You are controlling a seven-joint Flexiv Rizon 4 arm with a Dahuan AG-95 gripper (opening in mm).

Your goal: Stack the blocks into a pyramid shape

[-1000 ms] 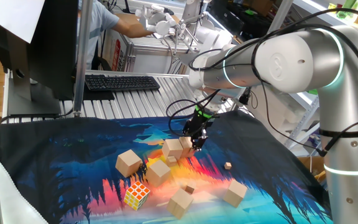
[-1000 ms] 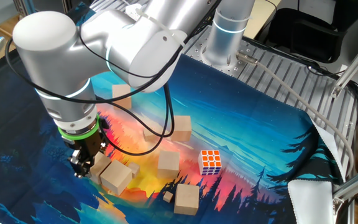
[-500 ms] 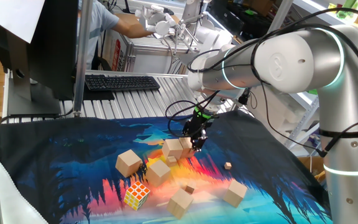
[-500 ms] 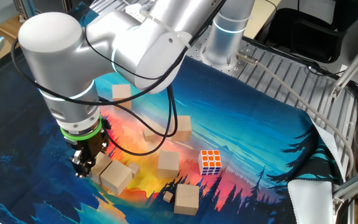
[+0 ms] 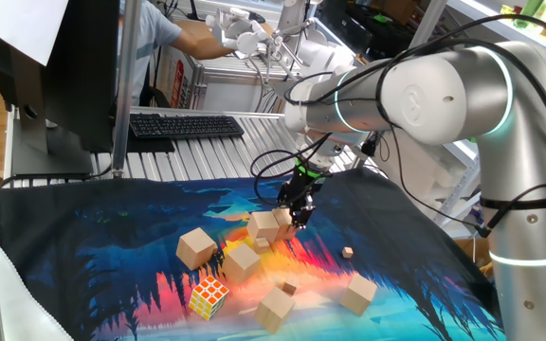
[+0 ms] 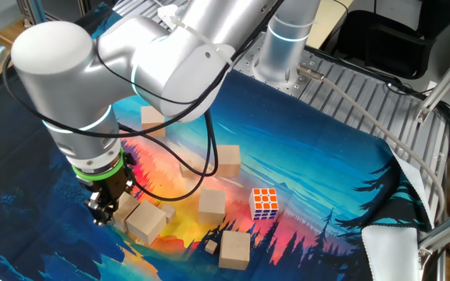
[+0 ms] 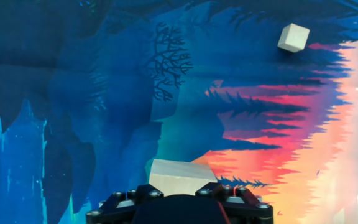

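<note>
Several pale tan wooden blocks lie loose on the colourful mat. One fixed view shows blocks at left (image 5: pixel 195 247), centre (image 5: pixel 243 261), front (image 5: pixel 276 309) and right (image 5: pixel 358 293), plus two touching ones (image 5: pixel 263 225) at the back. My gripper (image 5: pixel 297 214) is low over the rear block of that pair (image 5: pixel 284 219). The other fixed view shows the gripper (image 6: pixel 104 211) down at a block (image 6: pixel 126 208) beside another (image 6: pixel 146 222). In the hand view a block (image 7: pixel 179 177) sits centred just ahead of the gripper body; the fingertips are hidden.
A multicoloured puzzle cube (image 5: pixel 208 296) lies at the front left, also in the other fixed view (image 6: pixel 265 203). Tiny wooden cubes (image 5: pixel 348 252) lie among the blocks. A keyboard (image 5: pixel 186 125) and a person are behind the mat. A pale cube (image 7: pixel 293 37) shows far off in the hand view.
The arm's upper joints have shifted slightly; the gripper stays low at the same block pair. No block has visibly moved.
</note>
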